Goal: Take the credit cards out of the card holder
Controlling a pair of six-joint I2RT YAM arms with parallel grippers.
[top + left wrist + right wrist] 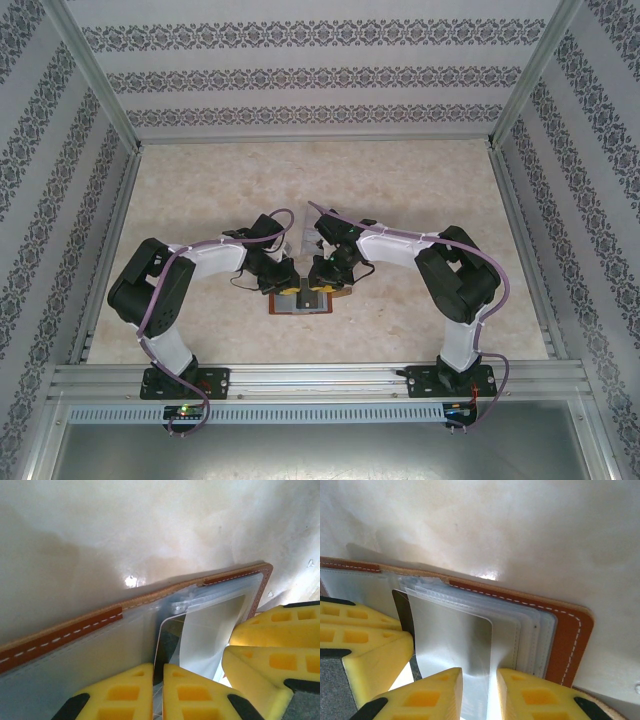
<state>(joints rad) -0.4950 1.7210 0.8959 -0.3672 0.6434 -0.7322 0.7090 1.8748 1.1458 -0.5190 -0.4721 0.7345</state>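
Observation:
The reddish-brown card holder [305, 300] lies open on the table between both arms, its stitched edge [65, 635] and grey-blue pockets in view. My left gripper [158, 667] is shut on the thin edge of a dark, white-rimmed credit card [169, 632] standing up from a pocket. My right gripper [480, 672] pinches a translucent pocket flap [450, 630] of the card holder [570, 640], which buckles between its fingers. The same card's dark corner [400, 605] peeks behind the flap. From above, the left gripper [285, 275] and right gripper [325, 272] nearly touch.
The right gripper's yellow fingers [270, 630] crowd the left wrist view, and the left gripper's fingers [355, 625] sit close in the right wrist view. A clear plastic thing [303, 240] lies just behind the grippers. Patterned walls [60, 150] and metal rails enclose the beige table [200, 180].

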